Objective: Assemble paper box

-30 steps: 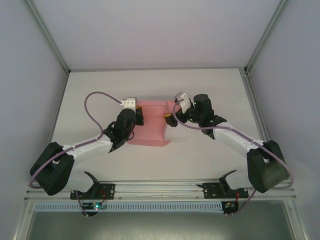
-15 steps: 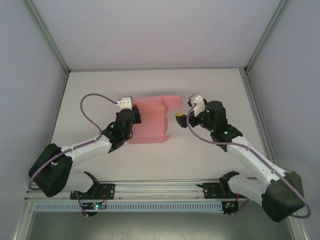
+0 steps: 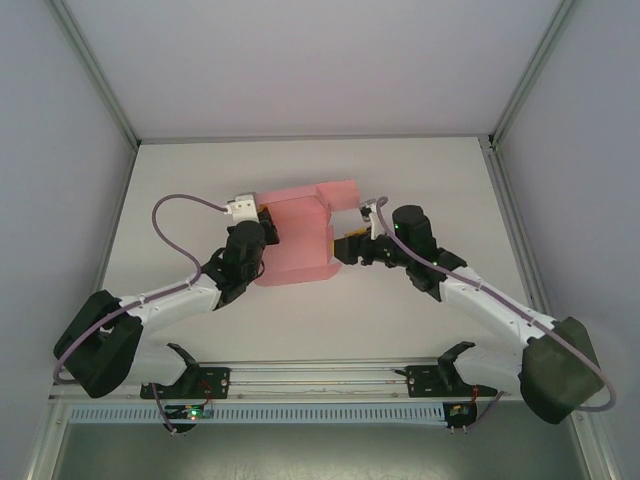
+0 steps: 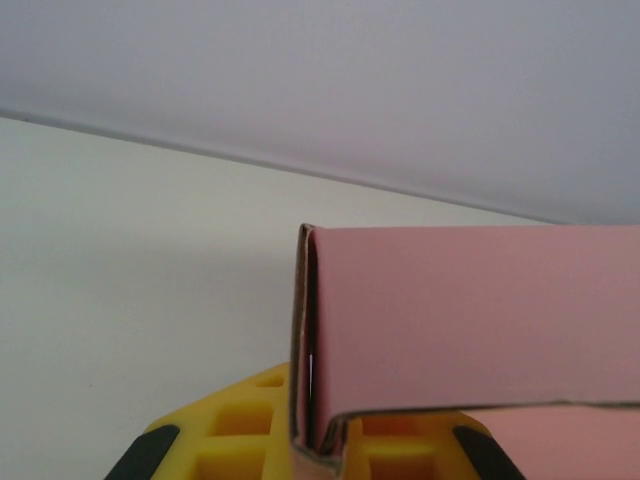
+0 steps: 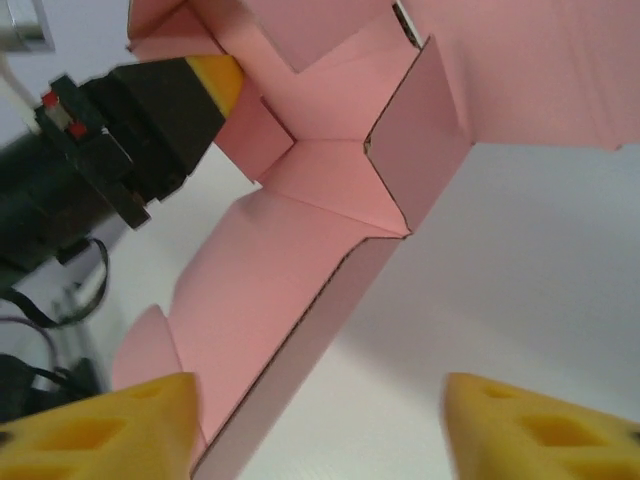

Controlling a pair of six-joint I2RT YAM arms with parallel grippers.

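The pink paper box sits partly folded at the table's centre, with walls raised and a flap reaching toward the back right. My left gripper is at its left side, shut on a doubled fold of card that stands between its yellow fingers. My right gripper is at the box's right wall, open. Its wrist view shows the card running down toward the left finger, with bare table across the rest of the gap. The left gripper's tip grips the far side.
The white table is bare around the box. Aluminium frame posts and grey walls close in the left, right and back. Both arm bases sit on the rail at the near edge.
The right gripper drew back to the right, then returned lower against the box's right wall. The card's back flap has shifted toward the back, and the left gripper has kept its hold.
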